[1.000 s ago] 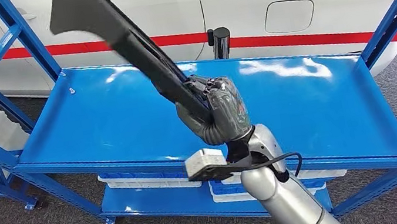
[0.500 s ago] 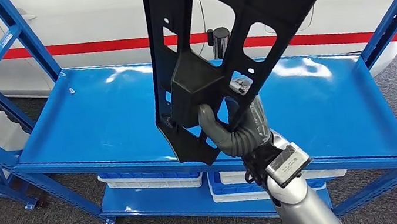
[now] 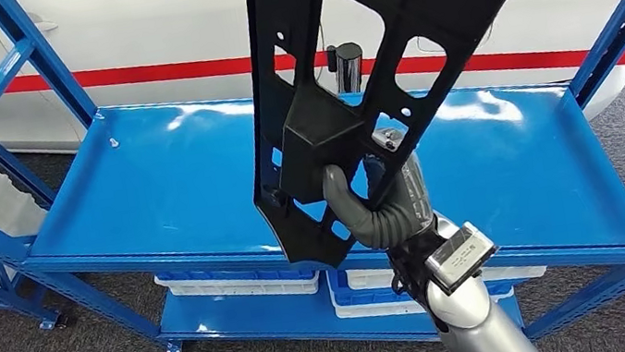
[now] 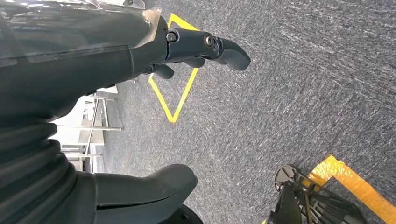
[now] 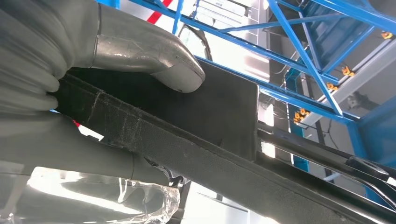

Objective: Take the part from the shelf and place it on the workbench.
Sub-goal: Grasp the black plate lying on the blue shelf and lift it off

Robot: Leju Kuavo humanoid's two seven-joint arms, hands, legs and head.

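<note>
Since half a second ago the black part [image 3: 349, 68] has edged slightly to the right and lower in the head view, its broad face still turned toward the camera, whereas a second ago it showed edge-on as a slanted bar. The right hand [image 3: 378, 199] grips it at its lower boxy section, thumb wrapped over the front, holding it upright above the blue shelf [image 3: 152, 191] and clear of the surface. The part is a flat, matte plastic panel with large angular cut-outs and small round holes; in the right wrist view its edge [image 5: 187, 154] looks grainy and ribbed. The shelf is glossy painted metal with raised rims. The left hand [image 4: 116, 93] hangs over speckled grey carpet [image 4: 303, 84], its fingers [image 4: 219, 46] loosely apart around nothing
</note>
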